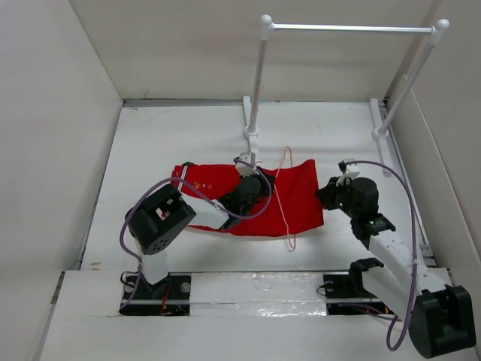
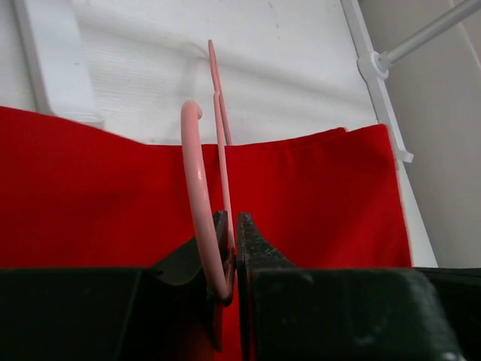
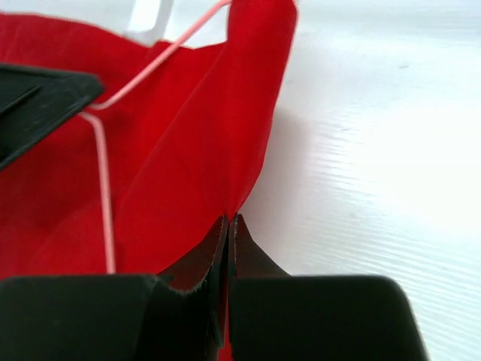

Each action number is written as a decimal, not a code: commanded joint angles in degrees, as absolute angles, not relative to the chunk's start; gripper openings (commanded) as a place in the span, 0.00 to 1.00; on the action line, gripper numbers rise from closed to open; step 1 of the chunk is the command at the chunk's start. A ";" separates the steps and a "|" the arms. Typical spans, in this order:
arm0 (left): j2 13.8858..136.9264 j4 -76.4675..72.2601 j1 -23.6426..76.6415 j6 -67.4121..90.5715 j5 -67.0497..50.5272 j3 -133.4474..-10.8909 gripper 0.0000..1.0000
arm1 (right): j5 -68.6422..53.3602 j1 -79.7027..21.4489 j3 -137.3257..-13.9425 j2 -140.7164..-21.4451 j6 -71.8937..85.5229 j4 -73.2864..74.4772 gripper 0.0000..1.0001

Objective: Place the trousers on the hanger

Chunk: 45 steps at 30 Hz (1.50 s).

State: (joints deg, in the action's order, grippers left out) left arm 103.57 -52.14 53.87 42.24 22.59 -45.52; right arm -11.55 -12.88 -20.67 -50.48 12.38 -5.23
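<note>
The red trousers lie spread across the middle of the white table. The pink wire hanger lies over them, its far end reaching past the fabric's back edge. My left gripper is over the trousers and shut on the hanger's wire by its curved hook. My right gripper is at the trousers' right edge and shut on the fabric edge, which folds upward from the jaws. The hanger wire also shows in the right wrist view.
A white-posted rack with a metal bar stands at the back of the table, its feet just behind the trousers. White walls enclose the table on three sides. The arm bases sit at the near edge.
</note>
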 commanded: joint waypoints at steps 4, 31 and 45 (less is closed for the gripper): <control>98.09 -48.60 52.21 37.27 26.01 -40.62 0.00 | -10.90 -5.98 -25.39 -46.32 8.00 -1.24 0.00; 81.83 -35.34 51.86 24.78 17.76 -37.88 0.00 | -16.61 3.25 -26.11 -55.10 9.23 -6.50 0.00; 78.48 -33.57 51.86 26.54 18.46 -38.84 0.00 | -16.79 3.25 -24.61 -56.08 8.88 -7.65 0.00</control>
State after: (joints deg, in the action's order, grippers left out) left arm 79.75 -31.18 51.68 27.24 18.06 -36.47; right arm -16.95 2.68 -23.77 -56.64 9.85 -3.22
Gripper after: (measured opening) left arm 0.043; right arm 0.017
